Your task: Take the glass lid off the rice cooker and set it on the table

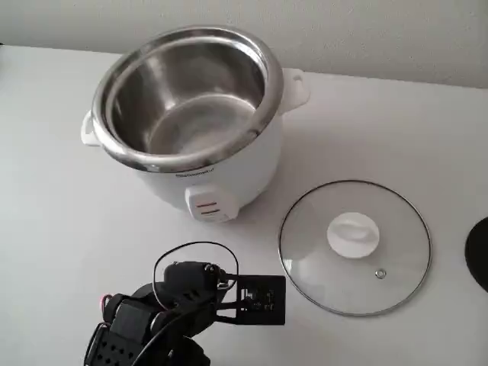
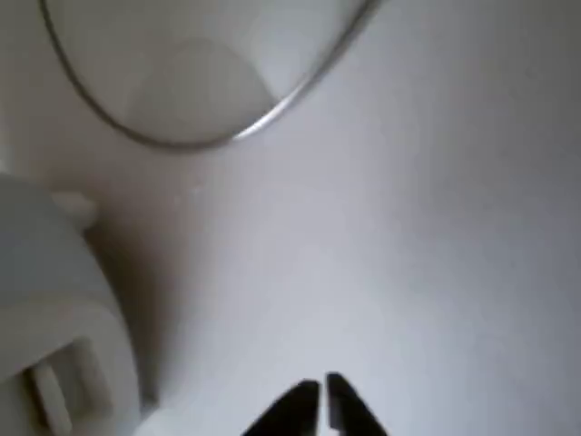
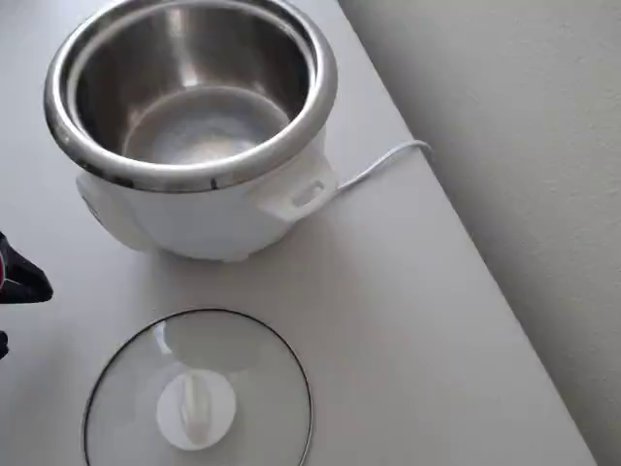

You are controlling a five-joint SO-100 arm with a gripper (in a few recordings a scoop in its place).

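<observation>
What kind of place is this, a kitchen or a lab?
Probably a plain test bench, not a real kitchen: a bare white table against a blank wall, holding a rice cooker, its glass lid and a robot gripper.

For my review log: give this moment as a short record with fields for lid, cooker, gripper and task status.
lid: glass lid lies flat on the table, knob up, beside the cooker
cooker: rice cooker open, steel pot looks empty
gripper: gripper holds nothing, jaws nearly together, over bare table apart from the lid
task status: lid appears off and set down
</observation>
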